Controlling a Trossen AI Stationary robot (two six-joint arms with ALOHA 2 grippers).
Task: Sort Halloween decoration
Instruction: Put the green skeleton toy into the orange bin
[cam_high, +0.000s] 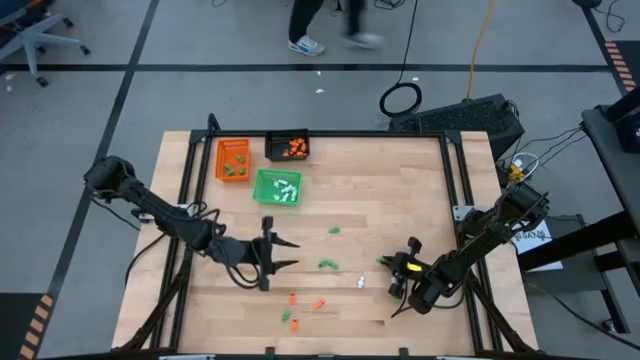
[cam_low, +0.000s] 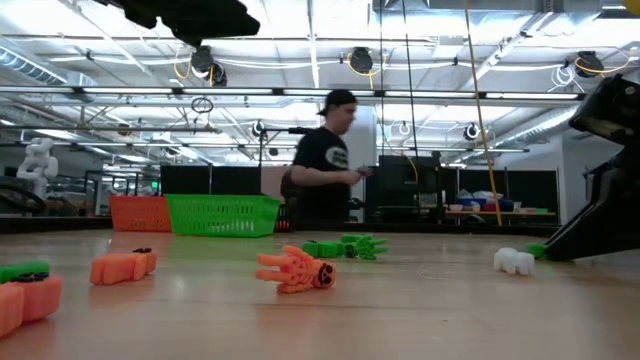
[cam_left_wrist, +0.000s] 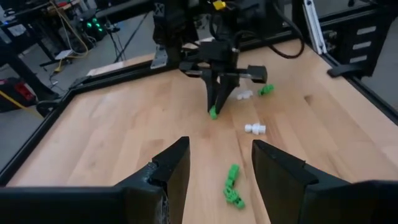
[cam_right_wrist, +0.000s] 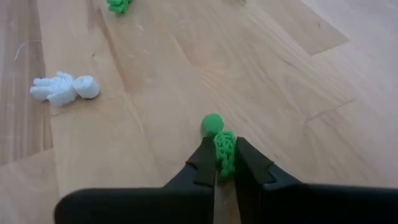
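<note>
Fingers of the right gripper (cam_right_wrist: 219, 167) pinch a green skeleton piece (cam_right_wrist: 219, 144) against the wooden table (cam_high: 400, 190), at about four o'clock from centre. A white piece (cam_right_wrist: 64, 88) lies nearby. The left gripper (cam_high: 288, 252) hovers with jaws apart at seven o'clock.

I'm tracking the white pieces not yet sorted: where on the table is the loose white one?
In the high view the white piece lies on the table's near-right part, between a green piece and the right gripper, which is shut on another green piece.

Orange tray (cam_high: 233, 159), green tray (cam_high: 278, 187) (white pieces inside), black tray (cam_high: 288, 146), pale wood table (cam_high: 400, 190).
</note>
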